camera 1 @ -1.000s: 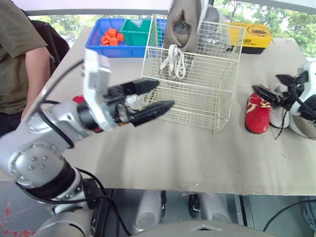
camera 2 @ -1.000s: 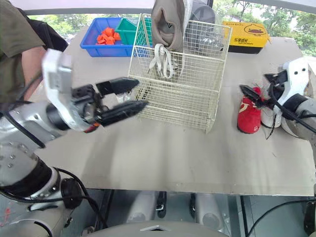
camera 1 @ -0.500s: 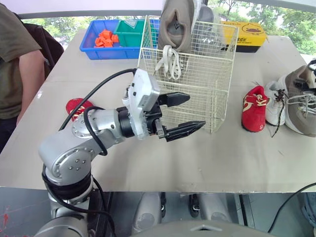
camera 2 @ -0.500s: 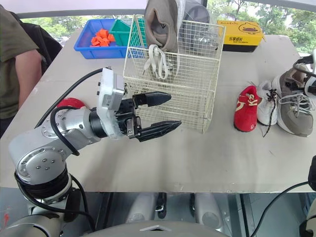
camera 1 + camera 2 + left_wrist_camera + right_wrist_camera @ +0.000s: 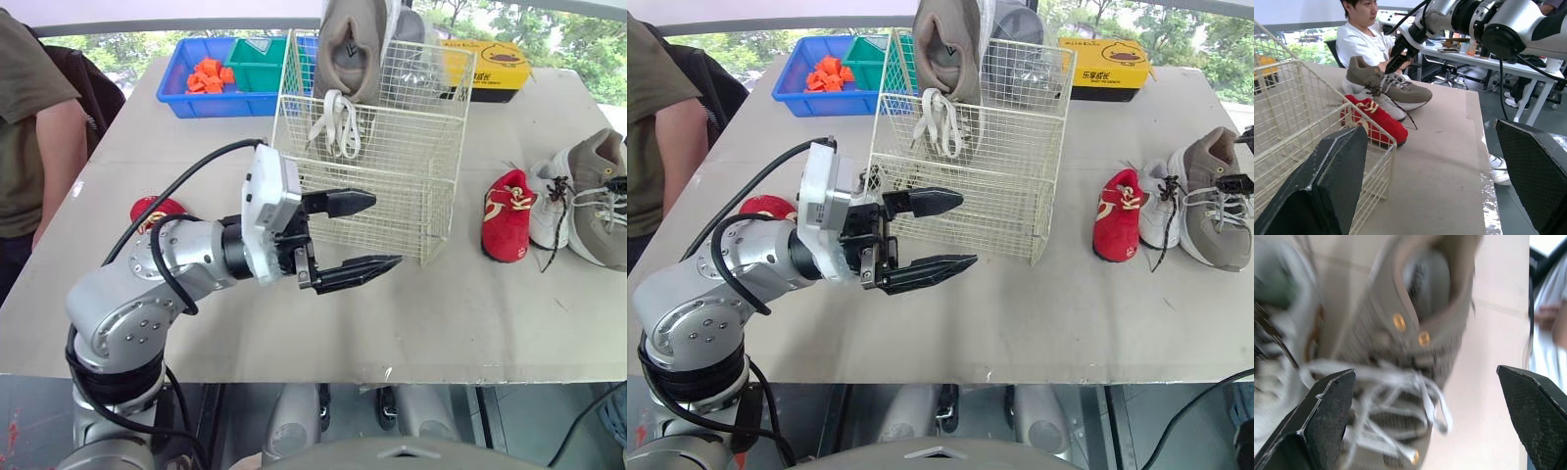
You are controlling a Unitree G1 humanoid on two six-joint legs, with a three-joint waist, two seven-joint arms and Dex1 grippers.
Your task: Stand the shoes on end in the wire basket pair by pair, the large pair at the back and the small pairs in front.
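A white wire basket (image 5: 375, 166) stands mid-table with a large grey-tan shoe (image 5: 348, 49) on end at its back and a round grey object (image 5: 416, 54) beside it. My left gripper (image 5: 384, 232) hovers open and empty just in front of the basket's near wall. To the right lie a small red shoe (image 5: 506, 213), a small white shoe (image 5: 545, 201) and a large tan shoe (image 5: 594, 192). My right gripper (image 5: 1425, 372) is open, straddling the tan shoe's (image 5: 1420, 328) collar and laces. Another small red shoe (image 5: 152, 209) lies at the left, behind my left arm.
A blue bin with orange pieces (image 5: 211, 73) and a green bin (image 5: 265, 61) sit at the back left, a yellow box (image 5: 495, 69) at the back right. A person (image 5: 29, 127) stands at the table's left edge. Another person (image 5: 1359, 41) sits beyond the right end.
My right gripper has gone from the red shoe to the large tan shoe at the right edge. My left gripper came forward and right along the basket's front, staying open. The head camera shifted.
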